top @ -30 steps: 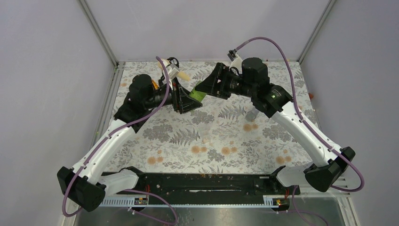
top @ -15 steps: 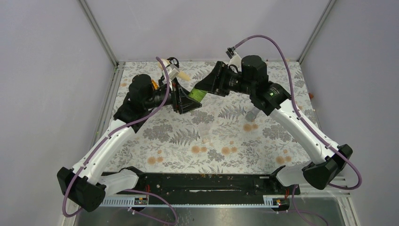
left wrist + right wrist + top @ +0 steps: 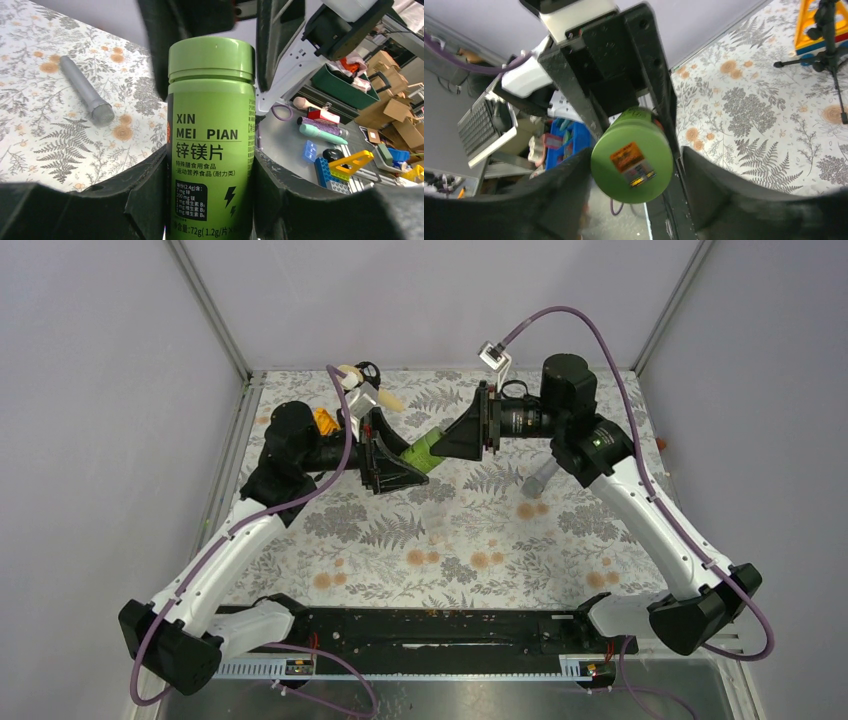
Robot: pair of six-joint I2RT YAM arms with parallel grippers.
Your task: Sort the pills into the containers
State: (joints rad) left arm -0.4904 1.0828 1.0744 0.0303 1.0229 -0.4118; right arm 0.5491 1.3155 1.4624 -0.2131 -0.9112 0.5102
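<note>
Left gripper point(image 3: 405, 462) is clamped on the body of the bottle point(image 3: 210, 150), holding it tilted in the air over the far middle of the mat point(image 3: 560, 540), cap point(image 3: 631, 162) pointing at the right arm. A faint clear cup point(image 3: 437, 531) sits on the mat nearer the bases (barely visible, no pills seen). Right gripper point(image 3: 448, 440) has its jaws either side of the cap; can't tell if they are pinching it. Step looks like unscrewing. Right should centre on the cap and close squarely on its rim, then twist about the bottle's axis while left keeps a firm hold without tipping. Grey tube point(image 3: 540, 478) lies on the mat under the right arm, apart from the action.
</note>
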